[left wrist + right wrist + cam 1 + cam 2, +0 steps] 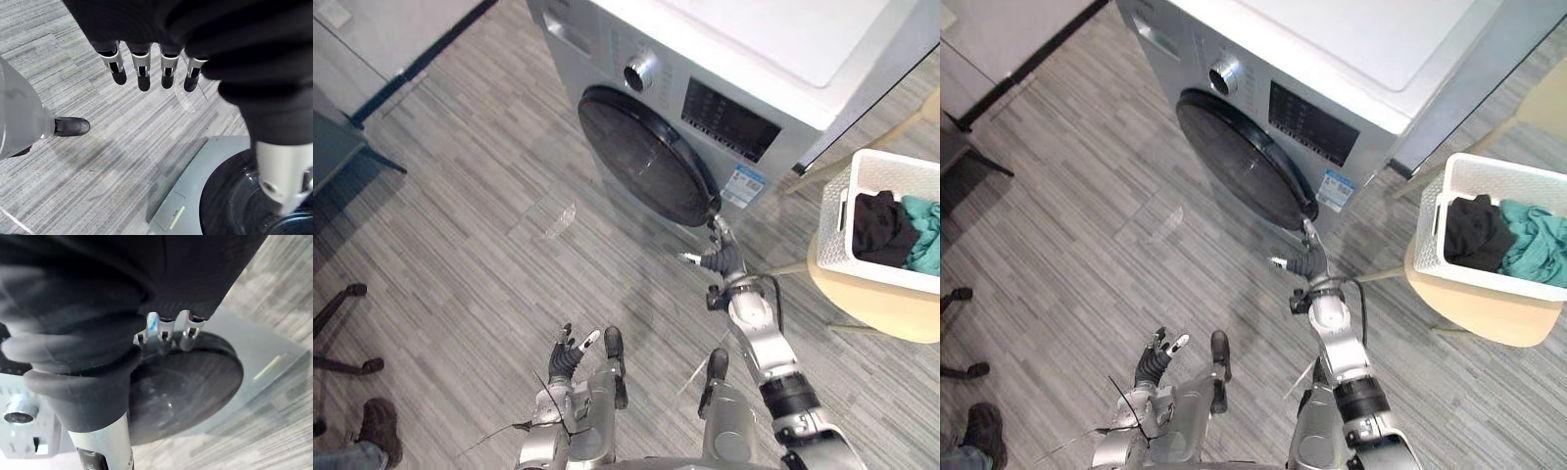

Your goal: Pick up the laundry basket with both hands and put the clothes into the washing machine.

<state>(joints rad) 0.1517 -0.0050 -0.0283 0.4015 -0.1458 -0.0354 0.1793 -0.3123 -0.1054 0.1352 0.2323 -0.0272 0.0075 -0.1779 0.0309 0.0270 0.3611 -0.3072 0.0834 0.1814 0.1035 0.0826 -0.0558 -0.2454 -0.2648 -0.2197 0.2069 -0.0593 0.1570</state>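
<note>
hands, left hand (pixel 570 354) and right hand (pixel 724 257): silver fingers (pixel 142 66), dark tips | thumb (pixel 279 169): chunky silver tube with a round screw hole | back of hand + wrist: black ribbed cover (pixel 195 24) | right arm (pixel 759 338) behind the wrist: silver-grey shell, black ring (pixel 790 397) further back

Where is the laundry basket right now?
In the head views, the white laundry basket sits at the far right on a pale wooden seat, just right of the washing machine, with dark and teal clothes inside.

Nothing legible — washing machine (pixel 773 59) label (pixel 744 185) too small
</note>
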